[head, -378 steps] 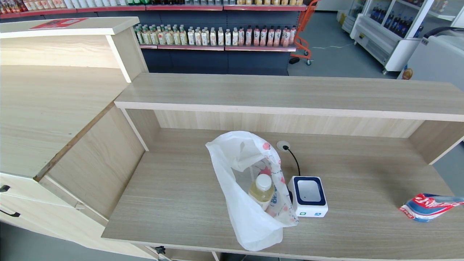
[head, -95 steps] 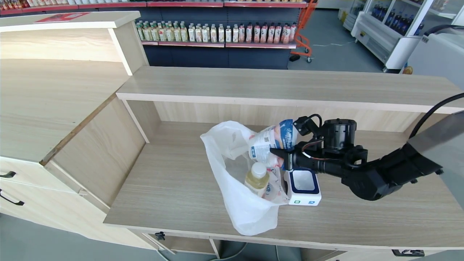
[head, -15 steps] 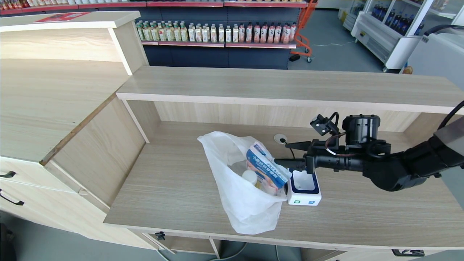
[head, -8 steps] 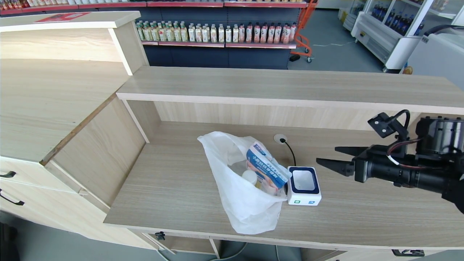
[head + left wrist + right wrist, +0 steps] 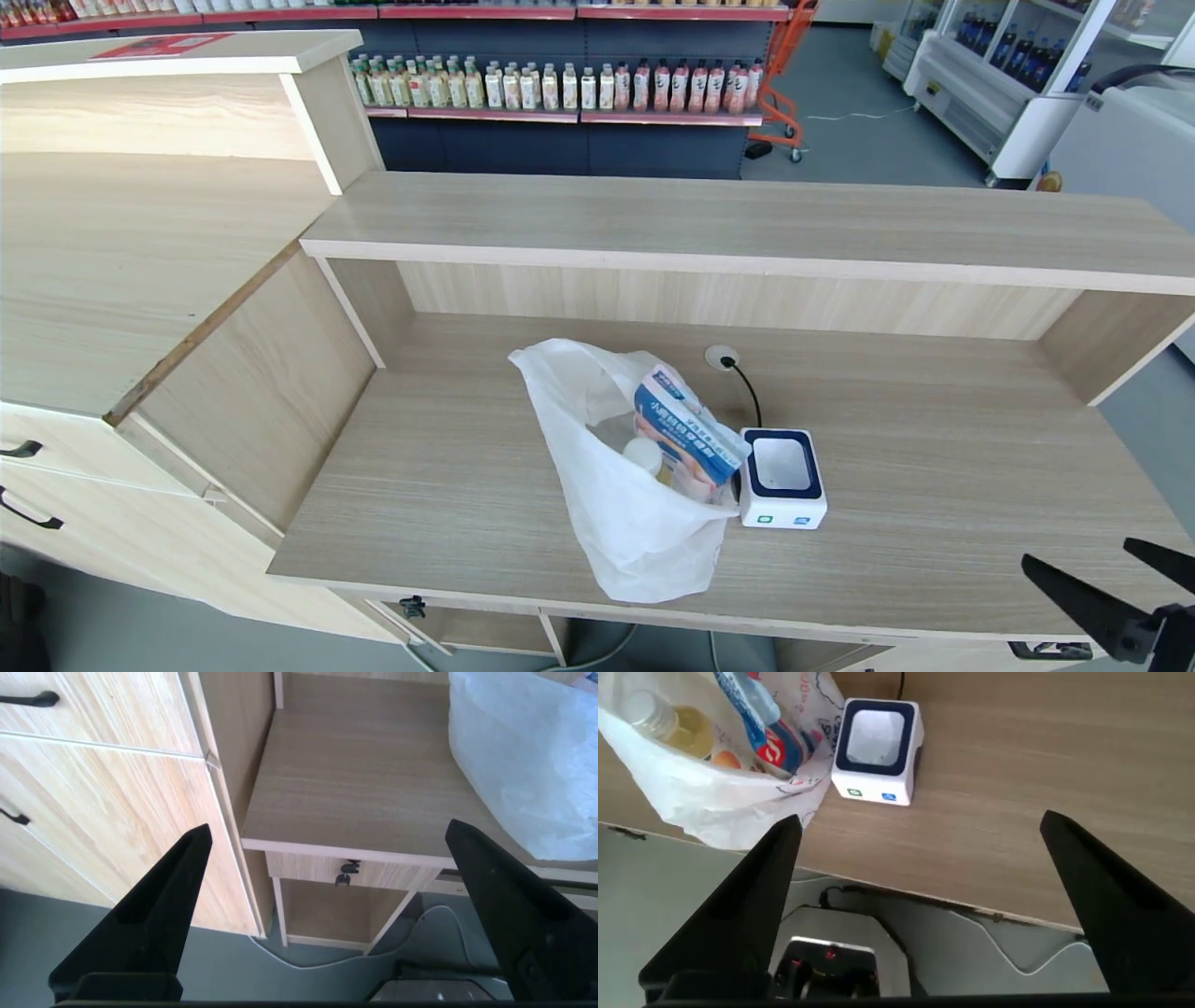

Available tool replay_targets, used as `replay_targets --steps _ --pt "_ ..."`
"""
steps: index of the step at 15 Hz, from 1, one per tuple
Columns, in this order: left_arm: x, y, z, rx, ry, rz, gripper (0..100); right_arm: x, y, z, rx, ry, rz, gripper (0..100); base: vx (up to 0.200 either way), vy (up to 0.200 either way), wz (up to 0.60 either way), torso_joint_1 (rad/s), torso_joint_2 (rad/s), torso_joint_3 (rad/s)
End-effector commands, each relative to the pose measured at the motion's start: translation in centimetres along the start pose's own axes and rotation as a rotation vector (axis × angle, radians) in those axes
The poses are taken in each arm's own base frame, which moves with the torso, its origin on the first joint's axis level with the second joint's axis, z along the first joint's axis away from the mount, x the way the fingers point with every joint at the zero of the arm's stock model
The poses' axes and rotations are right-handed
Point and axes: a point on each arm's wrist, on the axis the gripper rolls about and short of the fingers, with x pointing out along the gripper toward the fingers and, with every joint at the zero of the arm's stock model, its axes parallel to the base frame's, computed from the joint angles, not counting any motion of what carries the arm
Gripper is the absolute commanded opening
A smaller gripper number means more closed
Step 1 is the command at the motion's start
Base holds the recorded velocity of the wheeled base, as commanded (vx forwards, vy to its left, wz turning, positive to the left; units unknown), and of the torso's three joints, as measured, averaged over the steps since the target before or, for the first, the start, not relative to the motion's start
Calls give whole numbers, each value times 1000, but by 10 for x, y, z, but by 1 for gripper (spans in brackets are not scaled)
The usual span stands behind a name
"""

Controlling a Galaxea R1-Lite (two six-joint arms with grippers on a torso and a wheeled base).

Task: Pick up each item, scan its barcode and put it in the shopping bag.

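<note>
pulled back from the spot over the scanner (image 5: 782,478) where it hung a second ago, the right claw (image 5: 1078,553) now sits low at the near right corner of the desk (image 5: 934,485). the snack packet (image 5: 686,427), held above the shopping bag (image 5: 625,532) six seconds back, now lies inside it.

at the far left, the left claw (image 5: 327,831) hangs off the desk's near left corner. its two dark fingers are spread wide with nothing between them. beside it stands a pale wood cabinet with drawers (image 5: 93,784) and black handles. a small black fitting (image 5: 348,871) sits on the drawer front under the desk edge.

towards the middle, the white plastic shopping bag stands on the desk with its mouth open upward. inside, a bottle (image 5: 668,723) of yellowish drink stands with its pale cap up. the blue, white and orange snack packet leans over it, one end sticking out towards the scanner.

just to the right of the bag, and touching its plastic, is the small white scanner with a dark blue frame round its window. a black cable (image 5: 752,397) runs from behind it to a round port in the desk.

further right, the desk is bare wood up to the right claw, whose fingers are also released and wide apart, gripping nothing.
</note>
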Motion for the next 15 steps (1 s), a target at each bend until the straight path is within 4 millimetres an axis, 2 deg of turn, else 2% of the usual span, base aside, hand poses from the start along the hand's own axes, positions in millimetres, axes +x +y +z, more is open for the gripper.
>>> replay_targets --steps 1,3,15 --pt "0 0 0 0 0 0 100 -73 7 -77 23 -93 -195 100 0 0 0 0 0 0" --pt "0 0 0 0 0 0 100 -79 8 -80 15 -172 -195 100 0 0 0 0 0 0" --pt "0 0 0 0 0 0 100 -80 8 -81 20 -189 -170 100 0 0 0 0 0 0"
